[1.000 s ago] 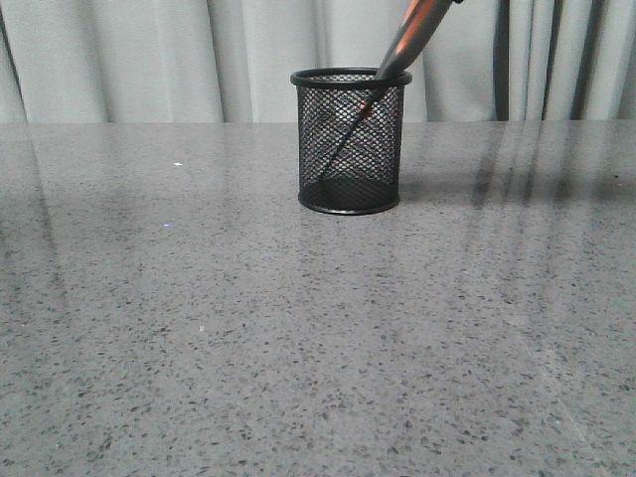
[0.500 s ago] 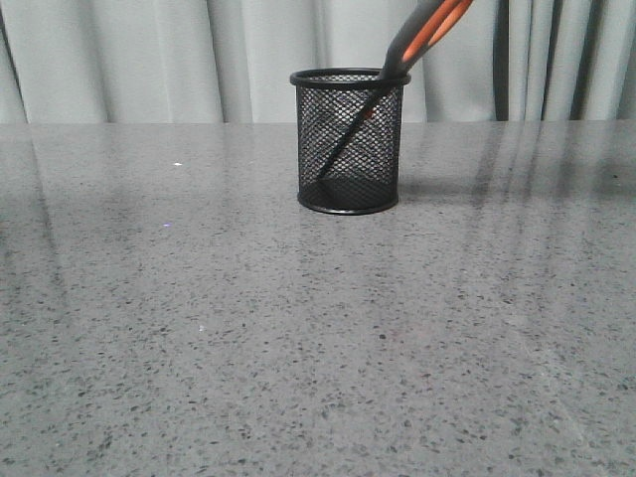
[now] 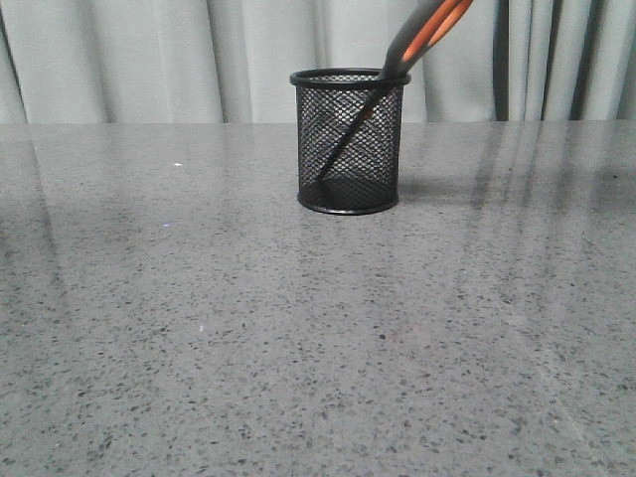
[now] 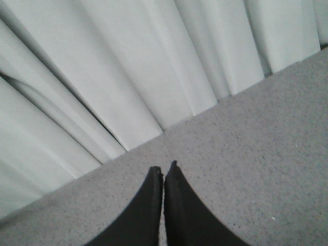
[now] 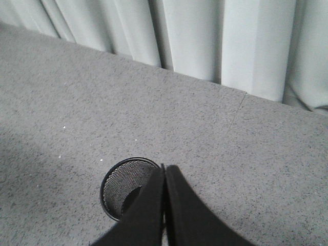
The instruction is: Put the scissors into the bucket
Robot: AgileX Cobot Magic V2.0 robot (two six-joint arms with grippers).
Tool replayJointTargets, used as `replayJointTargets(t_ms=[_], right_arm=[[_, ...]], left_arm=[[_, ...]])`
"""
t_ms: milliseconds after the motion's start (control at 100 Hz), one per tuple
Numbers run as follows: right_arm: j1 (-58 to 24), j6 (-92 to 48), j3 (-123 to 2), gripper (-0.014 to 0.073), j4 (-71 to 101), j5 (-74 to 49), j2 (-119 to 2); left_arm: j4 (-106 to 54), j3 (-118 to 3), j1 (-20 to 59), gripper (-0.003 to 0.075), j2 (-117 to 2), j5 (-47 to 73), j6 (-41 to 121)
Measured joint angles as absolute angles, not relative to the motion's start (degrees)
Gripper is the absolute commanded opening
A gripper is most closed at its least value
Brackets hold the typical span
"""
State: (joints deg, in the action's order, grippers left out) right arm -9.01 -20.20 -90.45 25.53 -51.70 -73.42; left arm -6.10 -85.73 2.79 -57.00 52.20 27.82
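Scissors point(image 3: 422, 40) standing tilted in the black wire-mesh bucket point(image 3: 350, 140), both grippers pressed closed on nothing.

From the front, the bucket sits upright on the grey speckled table point(image 3: 298, 348), toward its far side and a little right of centre, with pale curtains point(image 3: 149, 60) behind it. The slim dark blades slope down inside the mesh toward the base, while the grey, orange-lined handles lean against the right part of the rim and stick out up and to the right. The right gripper point(image 5: 164, 169) hangs above the bucket point(image 5: 123, 185), its dark fingers point(image 5: 148, 205) touching tip to tip and covering part of the rim. The left gripper point(image 4: 163, 170) is likewise closed and holds nothing, over bare tabletop near the curtain.
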Motion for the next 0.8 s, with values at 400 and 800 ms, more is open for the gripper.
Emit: replayJointTargets(t_ms=[400, 800], right_arm=[[-9.01, -20.20, -50.33, -0.0051, 26.13, -15.61, -51.66], [-9.01, -20.20, -14.30, -0.0051, 27.04, 0.50, -21.85]], left_arm=[[-9.12, -44.01, 2.79, -0.0021, -28.05, 24.63, 27.79], [-22.97, -15.97, 2.79, -0.0021, -2.38, 15.13, 27.79]])
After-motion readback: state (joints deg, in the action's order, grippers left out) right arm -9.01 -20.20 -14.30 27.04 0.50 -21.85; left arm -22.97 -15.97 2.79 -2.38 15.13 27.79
